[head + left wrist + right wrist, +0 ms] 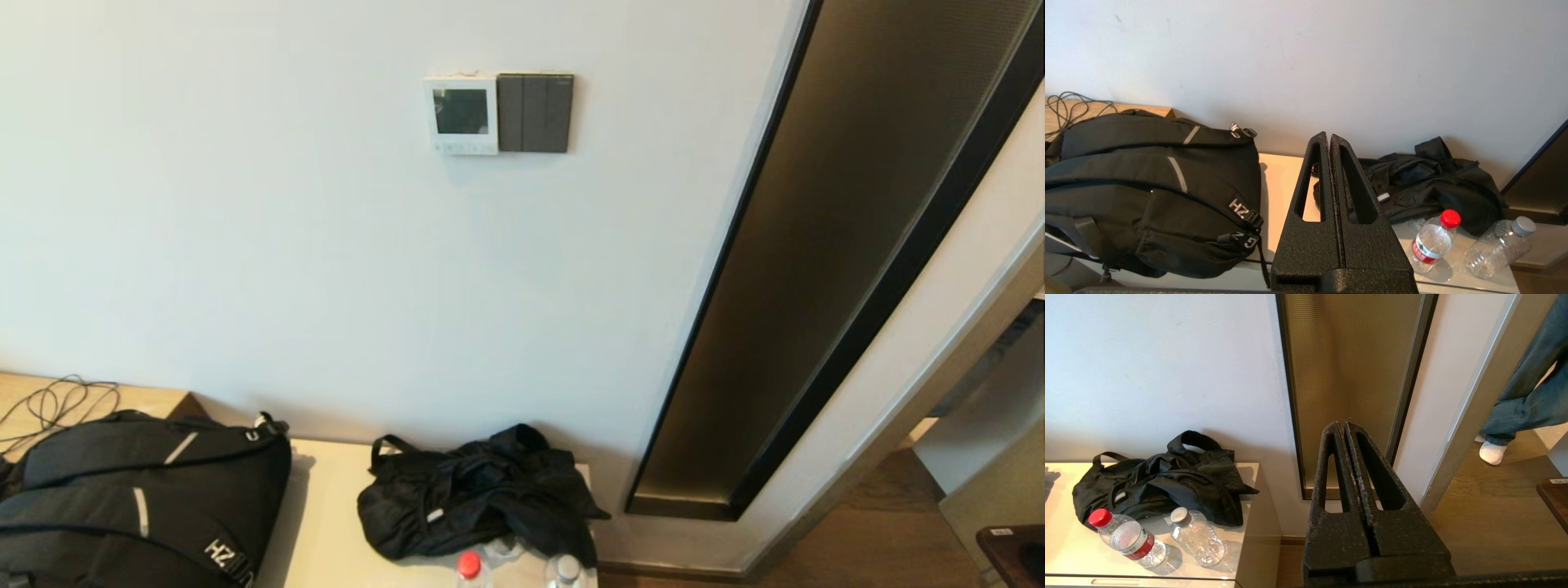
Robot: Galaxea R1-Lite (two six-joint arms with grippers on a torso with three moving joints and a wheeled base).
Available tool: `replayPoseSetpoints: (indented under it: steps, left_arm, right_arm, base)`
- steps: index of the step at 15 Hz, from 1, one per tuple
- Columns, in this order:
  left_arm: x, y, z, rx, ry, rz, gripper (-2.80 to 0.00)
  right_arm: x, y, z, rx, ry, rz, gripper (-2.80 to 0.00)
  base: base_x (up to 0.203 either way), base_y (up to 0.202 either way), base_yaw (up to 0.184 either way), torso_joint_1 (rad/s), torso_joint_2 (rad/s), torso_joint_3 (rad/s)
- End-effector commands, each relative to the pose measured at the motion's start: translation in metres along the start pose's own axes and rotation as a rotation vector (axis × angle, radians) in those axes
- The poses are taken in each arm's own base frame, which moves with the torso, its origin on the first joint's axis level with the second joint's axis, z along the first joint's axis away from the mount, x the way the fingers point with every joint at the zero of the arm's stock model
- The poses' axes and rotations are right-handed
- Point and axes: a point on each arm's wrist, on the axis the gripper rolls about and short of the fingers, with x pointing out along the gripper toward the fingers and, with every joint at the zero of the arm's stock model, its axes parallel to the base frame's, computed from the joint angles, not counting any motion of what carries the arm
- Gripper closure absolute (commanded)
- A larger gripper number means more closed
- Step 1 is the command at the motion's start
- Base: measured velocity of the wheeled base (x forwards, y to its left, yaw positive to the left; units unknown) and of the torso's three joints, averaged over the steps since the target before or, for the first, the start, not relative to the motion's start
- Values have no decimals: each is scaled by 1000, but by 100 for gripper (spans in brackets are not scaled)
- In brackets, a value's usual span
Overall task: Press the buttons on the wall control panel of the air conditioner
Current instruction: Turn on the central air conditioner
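The air conditioner's wall control panel (460, 114) is a small white square with a dark screen, high on the white wall in the head view. The buttons (460, 148) run as a pale row along its bottom strip. Neither arm shows in the head view. My left gripper (1329, 138) is shut and empty, low above the cabinet between the backpack and the black bag. My right gripper (1342, 426) is shut and empty, low in front of the gold wall panel. The control panel is out of both wrist views.
A dark grey three-switch plate (535, 113) adjoins the panel's right side. Below, a cabinet top (326, 506) holds a black backpack (139, 506), a black bag (482, 498) and two water bottles (1433, 241). A tall dark-framed gold panel (816, 245) stands to the right. A person's leg (1527, 396) is in the doorway.
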Motion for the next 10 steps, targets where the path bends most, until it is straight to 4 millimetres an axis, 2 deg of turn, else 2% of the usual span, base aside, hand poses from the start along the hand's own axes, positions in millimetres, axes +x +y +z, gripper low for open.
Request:
replayPoseSetpoints:
  steps: [1, 10]
  left_arm:
    - [0, 0, 0, 0, 1, 1, 0]
    - [0, 0, 0, 1, 1, 2, 0]
  right_arm:
    - [0, 0, 0, 0, 2, 0, 0]
    - [0, 0, 0, -2, 1, -1, 0]
  base:
    - [0, 0, 0, 0, 0, 0]
    - [0, 0, 0, 0, 0, 0]
